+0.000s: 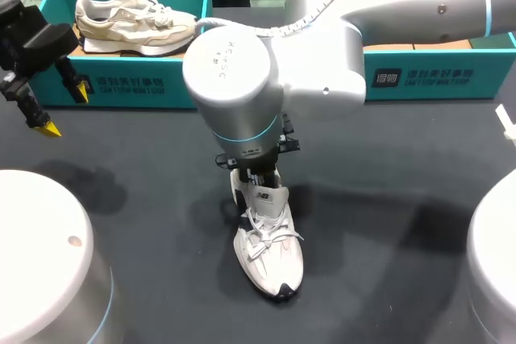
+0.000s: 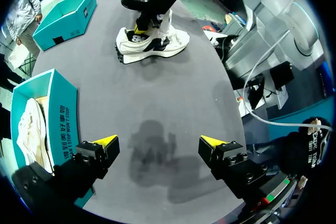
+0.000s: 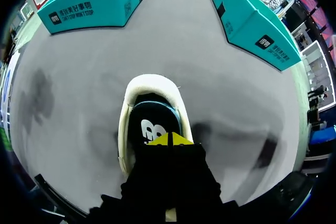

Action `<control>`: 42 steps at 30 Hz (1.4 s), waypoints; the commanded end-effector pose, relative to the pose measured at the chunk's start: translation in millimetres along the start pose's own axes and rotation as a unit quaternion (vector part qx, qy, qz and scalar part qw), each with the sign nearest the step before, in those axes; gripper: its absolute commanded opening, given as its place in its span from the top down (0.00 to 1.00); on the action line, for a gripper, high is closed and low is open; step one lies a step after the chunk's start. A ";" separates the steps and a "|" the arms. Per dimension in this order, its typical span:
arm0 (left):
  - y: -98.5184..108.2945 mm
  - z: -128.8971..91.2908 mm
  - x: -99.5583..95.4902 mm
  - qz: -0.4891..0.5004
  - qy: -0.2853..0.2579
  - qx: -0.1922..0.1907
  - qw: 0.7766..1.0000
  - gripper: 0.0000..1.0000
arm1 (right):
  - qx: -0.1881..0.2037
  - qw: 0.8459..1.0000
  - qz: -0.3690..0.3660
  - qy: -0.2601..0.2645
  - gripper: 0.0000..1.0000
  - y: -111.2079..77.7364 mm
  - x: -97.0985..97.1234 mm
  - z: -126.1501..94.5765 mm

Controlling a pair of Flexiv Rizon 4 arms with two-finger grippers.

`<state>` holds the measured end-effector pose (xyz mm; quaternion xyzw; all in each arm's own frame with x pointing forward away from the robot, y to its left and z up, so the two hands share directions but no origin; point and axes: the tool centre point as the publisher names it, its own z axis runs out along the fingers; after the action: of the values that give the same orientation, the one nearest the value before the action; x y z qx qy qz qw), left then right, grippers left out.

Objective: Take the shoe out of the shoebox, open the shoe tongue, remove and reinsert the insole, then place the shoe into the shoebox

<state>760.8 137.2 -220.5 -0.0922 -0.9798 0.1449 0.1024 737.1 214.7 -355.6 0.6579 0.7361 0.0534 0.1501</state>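
White shoe (image 1: 268,251) stands on the table (image 1: 387,223) outside the teal shoebox (image 1: 121,86), right end effector (image 1: 260,179) at its opening. Left wrist view: left end effector (image 2: 157,142) spread above the table, well apart from the shoe. Right wrist view: fingertips (image 3: 169,139) pressed together over the dark insole (image 3: 152,124).

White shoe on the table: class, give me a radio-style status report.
Left gripper open, hovering clear. Right gripper tips together at white shoe tongue, shoe upright on table. Nothing in the way.
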 end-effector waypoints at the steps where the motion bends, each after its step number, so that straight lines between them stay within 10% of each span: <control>1: 0.5 0.2 0.9 0.000 -0.001 -0.001 1.000 0.00 | 0.002 1.000 0.010 -0.004 1.00 -4.8 12.8 21.0; 14: 0.5 0.2 0.9 0.000 -0.001 -0.001 1.000 0.00 | -0.007 0.996 0.021 -0.088 1.00 -12.4 3.7 1.4; 29: 0.5 0.2 0.9 0.000 -0.001 -0.001 1.000 0.00 | 0.055 0.996 0.017 -0.071 1.00 -31.7 4.1 57.4; 42: 0.5 0.2 0.9 0.000 -0.001 -0.001 1.000 0.00 | -0.007 0.998 0.007 -0.063 1.00 -21.5 1.2 14.3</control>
<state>760.7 137.2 -220.6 -0.0923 -0.9798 0.1449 0.1024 728.4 212.8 -382.5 0.6448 0.7428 -0.0033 0.1805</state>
